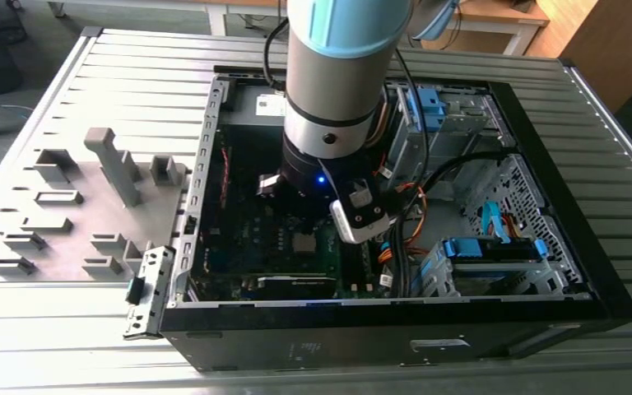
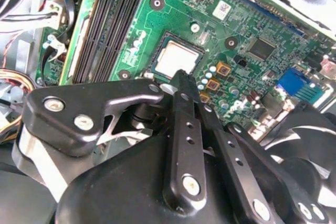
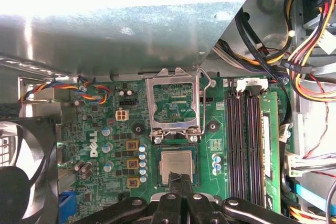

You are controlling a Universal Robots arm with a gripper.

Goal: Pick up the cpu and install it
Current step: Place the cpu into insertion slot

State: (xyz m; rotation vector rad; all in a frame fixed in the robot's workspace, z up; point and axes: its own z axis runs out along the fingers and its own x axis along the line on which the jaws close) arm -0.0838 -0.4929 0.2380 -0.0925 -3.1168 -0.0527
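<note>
First wrist view put the cpu (image 3: 177,165) squarely before us: a small, thin square with a dull tan-grey metal face, lying flat in its socket (image 3: 157,163) on the green motherboard (image 3: 212,145), its edges running true to the socket's walls so far as we could tell. The second wrist view showed the same pale, faintly glossy face (image 2: 176,59), with no mark on it that we could make out. The gripper (image 3: 181,178) hung at the chip's edge farthest from the load plate (image 3: 150,103), its jaws drawn together with nothing between them; whether the tips touched the chip we could not tell. The silver load plate stood swung open just beyond the socket, so the chip lay unclamped. We judged the picking and placing done and the seating to be the step in hand. Any further move there, we judged, called for a light, straight touch and no sideways drag, since a loose chip could shift. Beside the socket ran the dark memory slots (image 3: 244,145), with coloured cables (image 3: 310,61) past them and a black fan (image 3: 26,156) on the other side. In the exterior view the arm (image 1: 338,82) reached down into the open computer case (image 1: 404,317), grey fixtures (image 1: 113,164) standing outside it on the exterior view's left.
</note>
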